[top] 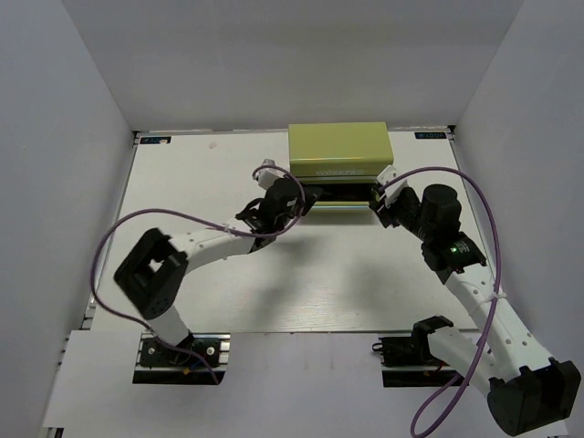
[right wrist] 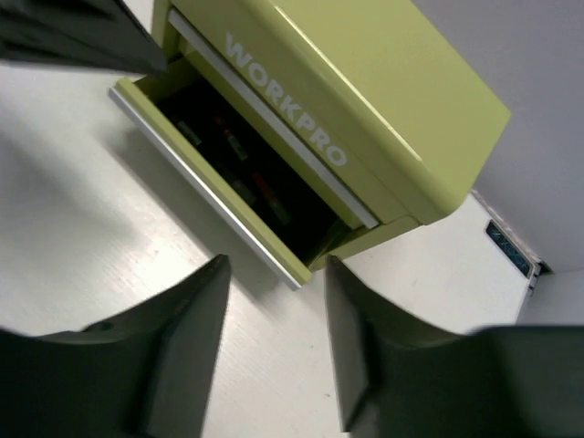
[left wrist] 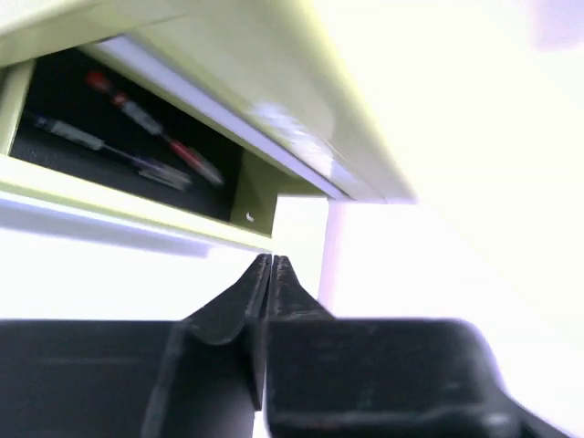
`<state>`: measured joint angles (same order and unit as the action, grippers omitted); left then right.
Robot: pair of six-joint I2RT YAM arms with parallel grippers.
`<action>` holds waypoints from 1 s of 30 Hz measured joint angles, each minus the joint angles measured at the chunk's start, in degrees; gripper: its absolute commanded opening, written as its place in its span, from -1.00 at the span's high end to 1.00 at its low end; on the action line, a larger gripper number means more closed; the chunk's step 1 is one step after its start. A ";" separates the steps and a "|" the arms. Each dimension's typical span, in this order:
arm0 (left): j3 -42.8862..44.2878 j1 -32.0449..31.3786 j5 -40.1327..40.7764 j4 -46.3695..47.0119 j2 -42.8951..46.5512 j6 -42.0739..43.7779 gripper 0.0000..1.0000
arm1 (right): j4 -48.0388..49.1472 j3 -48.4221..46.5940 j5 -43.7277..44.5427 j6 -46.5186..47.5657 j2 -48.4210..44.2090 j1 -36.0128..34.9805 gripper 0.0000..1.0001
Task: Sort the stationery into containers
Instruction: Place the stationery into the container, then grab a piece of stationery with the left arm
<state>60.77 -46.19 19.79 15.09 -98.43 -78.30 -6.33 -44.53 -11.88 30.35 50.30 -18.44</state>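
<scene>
Only blurred, shadowed pens (left wrist: 146, 122) show inside the open drawer (right wrist: 206, 189).

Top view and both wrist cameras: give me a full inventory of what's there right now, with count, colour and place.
tool chest: one, yellow-green, far middle of the table.
drawer: one, silver handle, dark inside, pulled open at the chest's front.
pens: at least two, red and bluish marks, lying in the open drawer; exact count unclear.
table: one, white, under everything.
cables: two, purple, one looping off each arm.
left gripper: black, shut, empty, near the drawer's corner.
right gripper: black, open, empty, facing the drawer.
</scene>
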 measured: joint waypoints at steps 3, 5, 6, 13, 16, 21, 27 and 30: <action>-1.84 0.46 -2.73 -5.16 8.63 7.78 0.91 | -0.66 0.39 -1.51 0.07 -0.07 0.04 0.28; -3.93 1.09 -4.04 -10.14 14.82 13.31 0.78 | -1.11 0.44 -2.62 0.09 -0.04 0.04 0.28; -4.24 1.79 -4.63 -14.23 17.35 16.22 0.69 | -1.22 0.44 -3.19 0.07 0.00 0.04 0.25; -2.64 8.37 -6.25 -39.30 16.57 36.02 -0.38 | -3.45 0.42 -5.90 0.42 3.43 0.04 -0.37; -0.17 10.12 -6.12 -47.91 10.40 42.66 -0.51 | -4.39 0.42 -6.47 0.50 4.76 0.04 -0.37; 4.44 12.39 -6.34 -56.76 4.26 54.01 -0.51 | -4.68 0.39 -7.15 0.50 4.96 0.04 -0.40; 7.50 14.23 -5.64 -58.97 2.08 65.02 -0.47 | -4.72 0.39 -7.41 0.50 4.90 0.04 -0.40; 8.31 15.37 -5.70 -59.01 1.01 69.22 -0.42 | -4.72 0.39 -7.39 0.57 4.70 0.04 -0.40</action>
<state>69.08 -30.83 14.09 -43.92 -97.43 -9.08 -11.05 -44.14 -19.27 30.92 55.00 -18.39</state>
